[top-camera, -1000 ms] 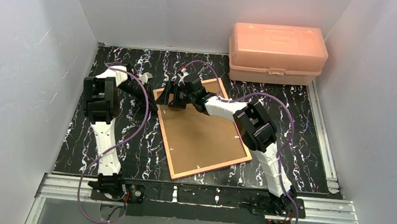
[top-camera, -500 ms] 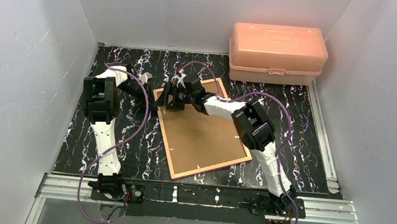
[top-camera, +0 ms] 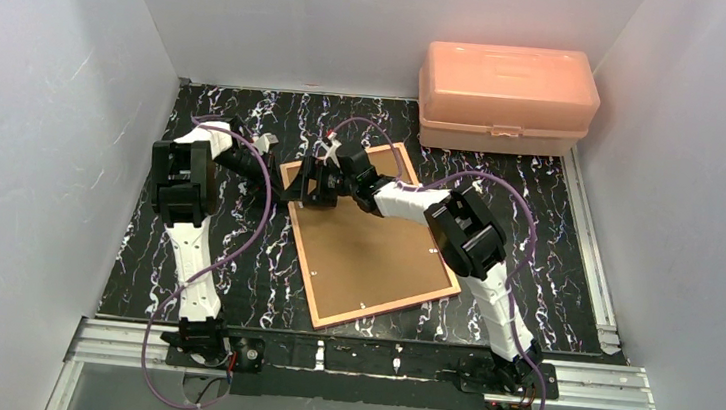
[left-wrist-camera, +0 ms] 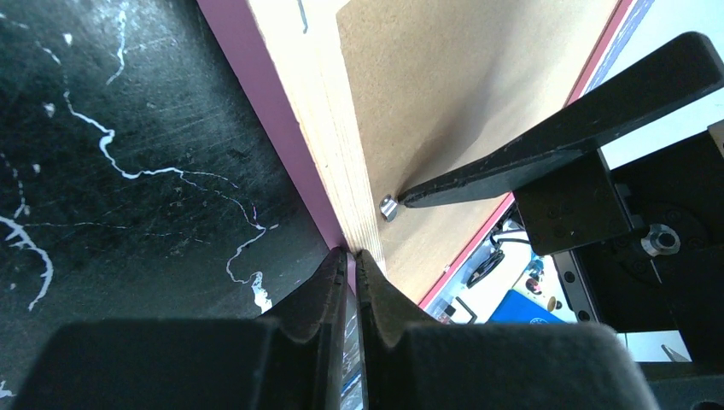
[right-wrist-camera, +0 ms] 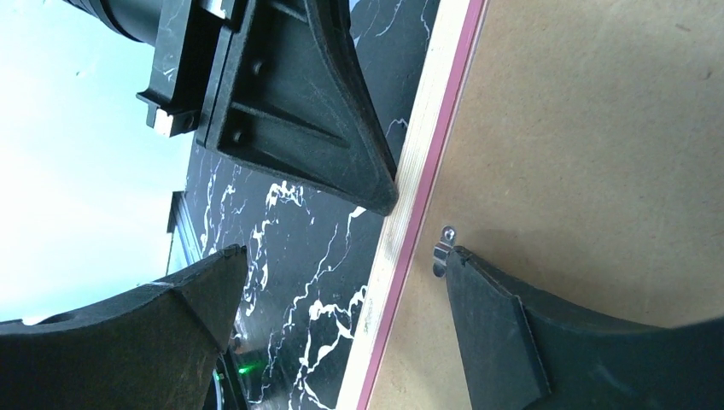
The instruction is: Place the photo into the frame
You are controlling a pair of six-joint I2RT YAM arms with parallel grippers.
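**Tan-backed frame (left-wrist-camera: pixel 303 85) flanked at its left edge**

Left gripper (left-wrist-camera: pixel 352 254), fingers pressed together, butts its tips against the frame's left edge near the far-left corner. Right gripper (right-wrist-camera: pixel 346 256) is spread wide astride that edge, with one fingertip at a metal clip (right-wrist-camera: pixel 442 248) on the brown backing board (top-camera: pixel 375 251) and the other above the table (top-camera: pixel 572 285). The frame lies back-up mid-table, with open marble to its right. A peach box (top-camera: pixel 505 96) sits far right.

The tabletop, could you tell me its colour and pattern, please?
The tabletop is black with white marble-like veins, clearest in the left wrist view.
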